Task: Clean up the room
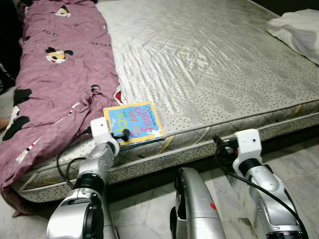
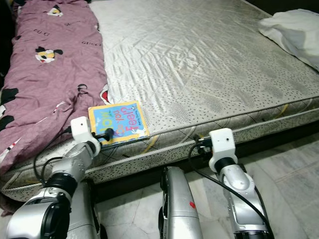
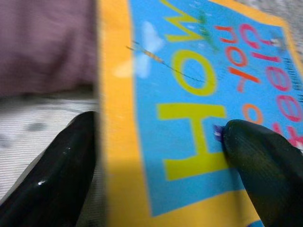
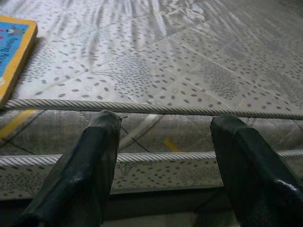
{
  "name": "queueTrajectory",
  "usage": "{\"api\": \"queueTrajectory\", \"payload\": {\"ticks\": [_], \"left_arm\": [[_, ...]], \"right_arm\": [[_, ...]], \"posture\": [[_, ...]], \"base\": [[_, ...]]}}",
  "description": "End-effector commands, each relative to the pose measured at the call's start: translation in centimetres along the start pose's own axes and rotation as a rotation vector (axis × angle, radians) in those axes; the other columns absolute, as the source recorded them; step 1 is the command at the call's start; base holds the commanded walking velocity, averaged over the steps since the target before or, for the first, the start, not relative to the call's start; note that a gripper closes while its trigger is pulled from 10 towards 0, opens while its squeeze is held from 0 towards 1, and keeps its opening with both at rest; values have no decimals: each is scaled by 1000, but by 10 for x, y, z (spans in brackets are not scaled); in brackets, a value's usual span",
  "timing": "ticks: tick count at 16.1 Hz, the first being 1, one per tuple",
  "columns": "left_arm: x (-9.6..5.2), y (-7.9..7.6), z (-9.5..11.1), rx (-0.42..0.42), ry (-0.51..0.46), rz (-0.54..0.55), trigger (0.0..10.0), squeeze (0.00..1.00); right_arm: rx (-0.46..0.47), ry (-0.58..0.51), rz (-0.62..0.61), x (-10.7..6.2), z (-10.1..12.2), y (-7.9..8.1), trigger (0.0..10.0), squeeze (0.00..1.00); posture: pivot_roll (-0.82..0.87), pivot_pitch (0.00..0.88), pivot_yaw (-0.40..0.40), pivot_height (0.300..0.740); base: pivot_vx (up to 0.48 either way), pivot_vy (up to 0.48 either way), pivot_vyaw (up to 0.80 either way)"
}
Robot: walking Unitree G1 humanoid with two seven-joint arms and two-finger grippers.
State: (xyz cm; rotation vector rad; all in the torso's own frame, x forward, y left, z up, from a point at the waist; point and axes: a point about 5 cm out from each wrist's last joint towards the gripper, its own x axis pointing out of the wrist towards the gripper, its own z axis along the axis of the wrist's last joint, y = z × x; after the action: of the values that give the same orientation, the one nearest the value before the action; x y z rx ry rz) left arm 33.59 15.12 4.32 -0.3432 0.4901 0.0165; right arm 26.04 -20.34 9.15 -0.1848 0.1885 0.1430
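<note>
at the near edge of the mattress (image 1: 209,69) lies the book (image 1: 133,122), beside the purple blanket (image 1: 55,74). our left gripper (image 3: 158,156) has its fingers spread astride the book's near corner, not yet closed on it. we judge the thin cover could slide away or slip off the edge if we close off-centre. our right gripper (image 4: 165,156) hangs open before the mattress side. a white cloth (image 1: 296,27) sits at the far corner; the floor (image 1: 299,159) is pale tile.

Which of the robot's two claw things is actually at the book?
The left end effector: its black fingers straddle the book's yellow edge on the mattress. The right end effector, open, faces the mattress's bare side, apart from the book.
</note>
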Motion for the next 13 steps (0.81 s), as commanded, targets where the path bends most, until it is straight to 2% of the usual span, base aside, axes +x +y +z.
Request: {"api": "queueTrajectory", "payload": {"ticks": [1, 2, 4, 5, 10, 12, 13], "left_arm": [[1, -3, 0, -26, -2, -41, 10000, 0], [3, -9, -6, -92, 26, -114, 10000, 0], [3, -14, -10, -142, 54, -174, 10000, 0], [3, -17, -12, -172, 74, -195, 0, 0], [3, -22, -10, -364, 61, -291, 0, 0], [3, -19, -11, -370, 62, -290, 0, 0], [2, -18, -13, -406, 58, -289, 0, 0]], "right_arm": [[-12, -23, -10, -2, 9, -2, 10000, 0], [-23, -47, 3, -2, 16, 1, 10000, 0], [-38, -59, 17, -2, 19, 2, 10000, 0], [-45, -63, 19, -3, 21, 1, 10000, 0], [-68, -94, 8, 0, 29, 0, 10000, 0], [-79, -99, 13, 0, 29, 1, 10000, 0], [-79, -100, 11, 1, 29, 1, 10000, 0]], "posture": [[-144, 74, -43, 485], [-154, 77, -46, 485], [-160, 76, -48, 485], [-164, 76, -47, 485], [-169, 71, -43, 485], [-165, 67, -44, 485], [-161, 65, -43, 485]], "base": [[0, 0, 0], [0, 0, 0], [0, 0, 0], [0, 0, 0], [0, 0, 0], [0, 0, 0], [0, 0, 0]]}}
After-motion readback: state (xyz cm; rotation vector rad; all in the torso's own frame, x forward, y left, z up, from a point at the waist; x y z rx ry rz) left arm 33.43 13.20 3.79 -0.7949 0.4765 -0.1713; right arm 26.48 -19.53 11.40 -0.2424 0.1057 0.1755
